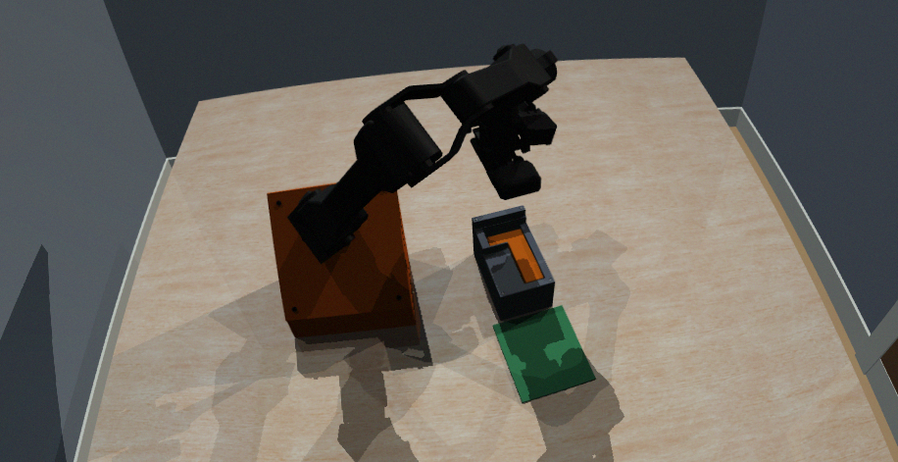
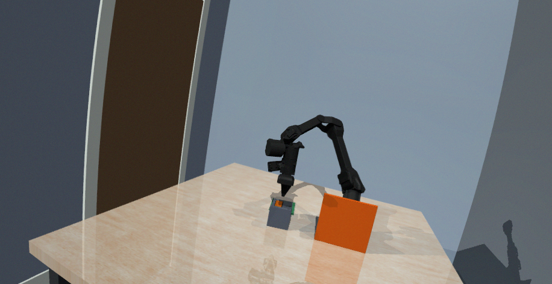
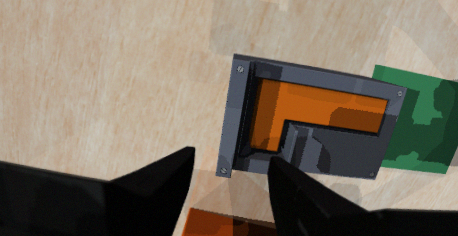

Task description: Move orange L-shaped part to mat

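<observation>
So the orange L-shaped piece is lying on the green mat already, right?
Not yet. The orange L-shaped piece is lying in its pocket in the grey tray, as the wrist view shows. The green mat beside the tray has no piece on it.
</observation>
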